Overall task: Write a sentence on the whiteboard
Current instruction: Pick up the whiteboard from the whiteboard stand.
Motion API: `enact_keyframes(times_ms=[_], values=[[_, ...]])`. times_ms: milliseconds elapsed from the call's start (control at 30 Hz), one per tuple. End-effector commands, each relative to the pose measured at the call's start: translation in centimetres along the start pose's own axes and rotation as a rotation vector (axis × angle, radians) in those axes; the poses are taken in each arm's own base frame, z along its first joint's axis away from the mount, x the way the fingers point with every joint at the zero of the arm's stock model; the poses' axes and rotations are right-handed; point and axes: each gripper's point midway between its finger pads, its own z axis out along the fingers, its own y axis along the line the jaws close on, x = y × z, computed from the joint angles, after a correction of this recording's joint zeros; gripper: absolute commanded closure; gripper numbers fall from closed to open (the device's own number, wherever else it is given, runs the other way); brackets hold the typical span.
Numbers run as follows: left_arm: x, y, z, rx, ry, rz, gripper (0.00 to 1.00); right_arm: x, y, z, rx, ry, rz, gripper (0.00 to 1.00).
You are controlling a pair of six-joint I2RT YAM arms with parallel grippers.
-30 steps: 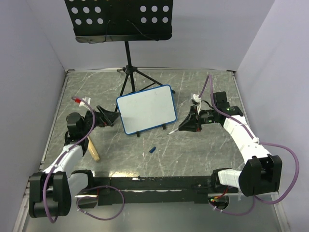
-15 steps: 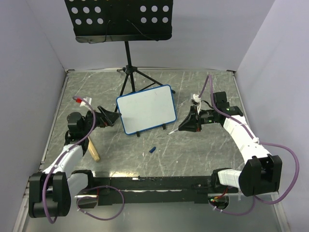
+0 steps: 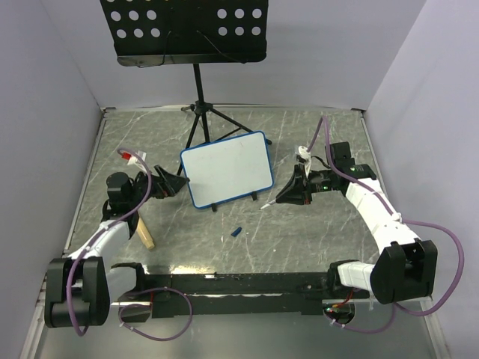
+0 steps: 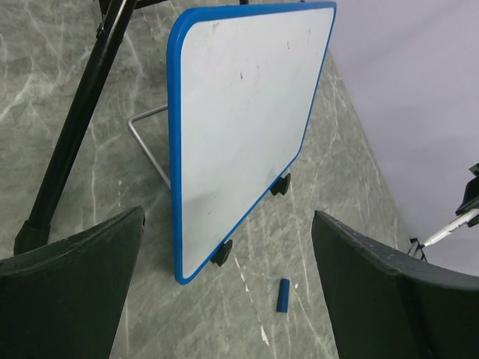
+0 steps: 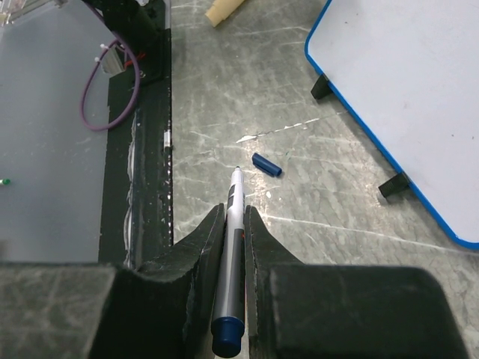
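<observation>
The whiteboard point(image 3: 227, 169), blue-framed on small black feet, stands tilted mid-table; its face point(image 4: 239, 112) is blank and no sentence shows on it. My left gripper point(image 3: 178, 182) is open just off the board's left edge, its jaws spread wide point(image 4: 228, 247) either side of the board's lower corner without touching it. My right gripper point(image 3: 288, 194) hovers to the right of the board, shut point(image 5: 234, 213) on a grey marker point(image 5: 233, 247) with its tip pointing down toward the table. The marker's blue cap point(image 3: 236, 232) lies loose on the table in front of the board.
A black perforated music stand point(image 3: 183, 30) rises behind the board, with a tripod leg point(image 4: 82, 112) close to my left jaw. A wooden block point(image 3: 144, 232) lies near the left arm. Grey walls enclose the marbled table point(image 3: 314, 142).
My left arm has shifted slightly, keeping its jaws wide. The right gripper and the marker have not moved.
</observation>
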Motion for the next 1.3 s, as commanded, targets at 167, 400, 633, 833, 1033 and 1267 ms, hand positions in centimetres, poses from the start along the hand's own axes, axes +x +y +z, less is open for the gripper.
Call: enact_keyframes(times_ms=[167,400,633,833,1033,1267], values=[[-0.6,-0.9,0.9,0.084,0.02,0.103,0.1,-2.3,1.6,0.6,-0.064,-0.032,-0.122,1.0],[0.0,0.4,2.9,0.109,0.053,0.1,0.16,-2.5,2.4,0.8,-0.081,-0.034,-0.14,1.0],[3.6,0.6,4.2,0.152,0.068,0.085,0.24,-2.7,2.8,0.6,-0.073,-0.038,-0.157,1.0],[4.7,1.0,5.1,0.214,0.081,0.06,0.47,-2.6,2.8,0.6,-0.077,-0.036,-0.153,1.0],[4.5,0.3,5.5,0.276,0.049,0.06,0.77,-2.5,2.6,0.6,-0.069,-0.032,-0.154,1.0],[5.1,-0.6,5.7,0.331,0.059,0.086,0.9,-2.4,2.5,0.7,-0.072,-0.028,-0.151,1.0]])
